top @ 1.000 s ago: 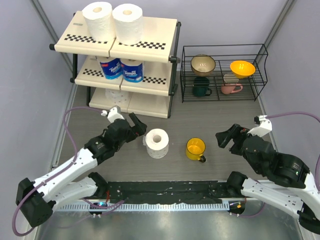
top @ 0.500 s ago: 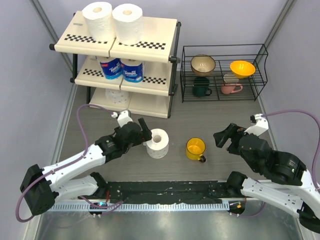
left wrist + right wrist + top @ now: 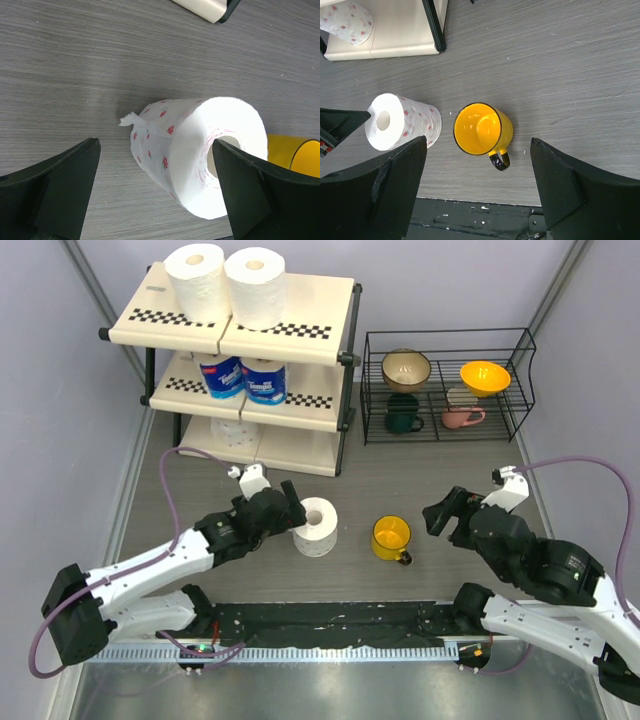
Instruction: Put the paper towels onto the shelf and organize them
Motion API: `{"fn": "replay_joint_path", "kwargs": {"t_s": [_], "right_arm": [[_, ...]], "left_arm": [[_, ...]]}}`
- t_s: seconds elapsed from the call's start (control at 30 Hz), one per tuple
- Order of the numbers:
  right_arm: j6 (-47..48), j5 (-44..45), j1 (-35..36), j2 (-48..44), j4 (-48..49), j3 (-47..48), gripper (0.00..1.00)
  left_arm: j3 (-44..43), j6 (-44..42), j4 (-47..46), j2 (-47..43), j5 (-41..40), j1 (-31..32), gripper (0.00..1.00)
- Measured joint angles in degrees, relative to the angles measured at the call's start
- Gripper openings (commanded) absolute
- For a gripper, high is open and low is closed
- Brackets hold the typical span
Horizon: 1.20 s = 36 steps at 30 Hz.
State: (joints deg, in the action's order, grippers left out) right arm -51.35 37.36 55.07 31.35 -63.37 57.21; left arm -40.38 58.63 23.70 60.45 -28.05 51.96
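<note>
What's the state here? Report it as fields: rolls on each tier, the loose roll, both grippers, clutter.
Top tier of shelf: two unwrapped white rolls, upright
Middle tier: two blue-wrapped rolls
Bottom tier: one flower-printed roll, partly hidden
Loose roll: upright on the table, beside the yellow mug
Left gripper: open, jaws just short of the loose roll
Right gripper: open, empty, to the right of the mug
Clutter: black wire rack with bowls and mugs

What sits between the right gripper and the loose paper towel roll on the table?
A yellow mug, standing upright, sits between the right gripper and the roll; the top view shows it best.
</note>
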Motion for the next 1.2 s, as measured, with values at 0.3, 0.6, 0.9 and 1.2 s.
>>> {"fn": "replay_joint_path", "kwargs": {"t_s": [0.3,0.6,0.9,1.2], "right_arm": [[0.3,0.9,0.0,-4.6,0.3,-1.0,0.90],[0.0,0.9,0.0,-5.6,-0.2,-1.0,0.90],[0.0,0.9,0.0,-5.7,-0.2,-1.0,0.90],[0.0,0.9,0.0,-5.0,-0.2,-1.0,0.90]], "left_arm": [[-2.6,1.2,1.0,2.9,-2.0,3.4,1.00],[-4.5,1.8,1.3,7.5,-3.5,7.7,1.00],[-4.5,4.2,3.2,7.3,-7.0,8.0,1.00],[-4.4,5.8,3.1,7.1,-8.9,8.0,1.00]]}}
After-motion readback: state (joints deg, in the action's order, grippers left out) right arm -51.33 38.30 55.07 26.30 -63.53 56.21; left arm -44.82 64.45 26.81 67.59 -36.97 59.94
